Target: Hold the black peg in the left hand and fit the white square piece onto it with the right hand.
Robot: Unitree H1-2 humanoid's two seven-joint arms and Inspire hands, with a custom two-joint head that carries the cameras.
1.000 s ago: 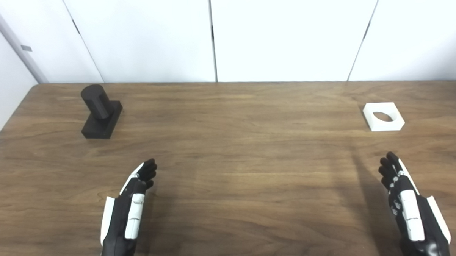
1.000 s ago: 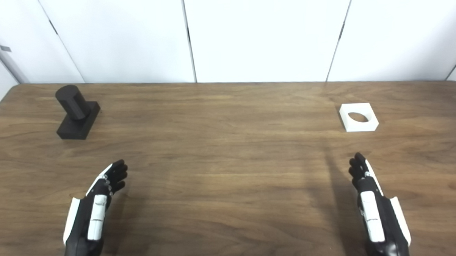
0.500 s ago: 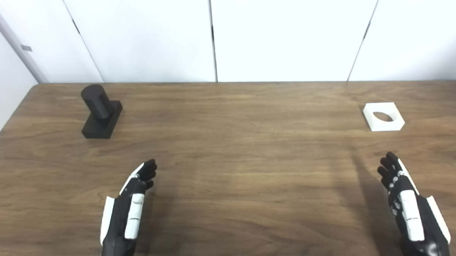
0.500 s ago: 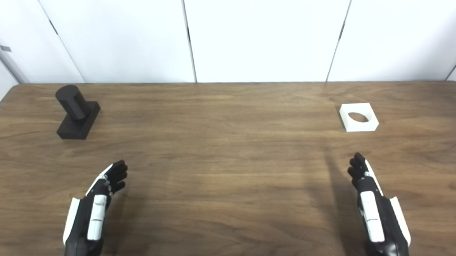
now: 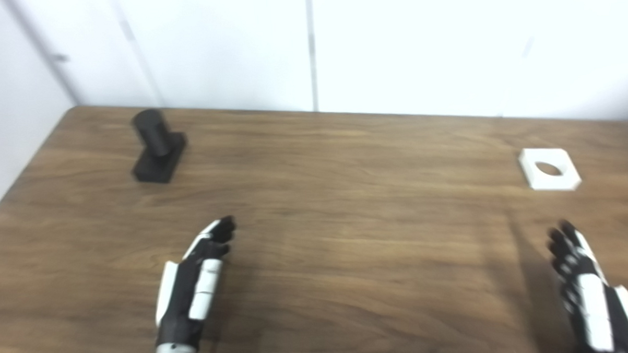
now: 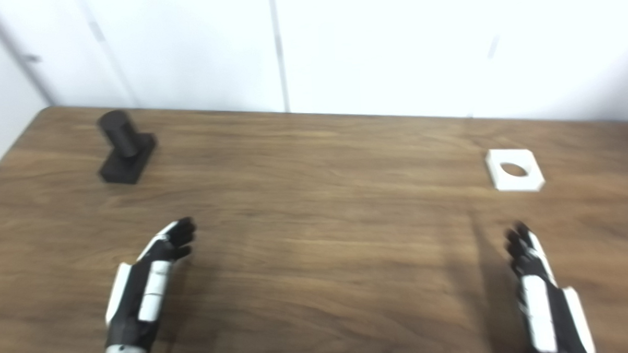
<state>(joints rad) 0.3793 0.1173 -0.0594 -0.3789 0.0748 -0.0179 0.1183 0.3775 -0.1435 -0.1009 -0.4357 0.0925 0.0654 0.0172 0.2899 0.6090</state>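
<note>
Left eye view: slightly blurred, with no brand, label or writing readable anywhere. Wooden table (image 5: pixel 347 238) filling most of the frame, white wall panels (image 5: pixel 403 43) with dark seams behind its far edge. Black peg (image 5: pixel 159 145) upright at the far left of the table, a round post on a rectangular base, resting on the wood and touched by nothing. White piece (image 5: pixel 549 169) flat on the table at the far right, corners square, round hole through the middle, wood showing through it, likewise touched by nothing. Peg and piece well apart, the whole width of bare wood between them. Left hand (image 5: pixel 192 285) low at the near left, thumb edge up, fingers extended toward the far side and lying close together, clasping nothing; well short of the peg. Right hand (image 5: pixel 584 287) at the near right corner, partly cut by the bottom edge, fingers likewise stretched forward and empty; near the piece but clearly apart from it, a dark shadow on the wood just to its left. Nothing standing between either hand and its target.
</note>
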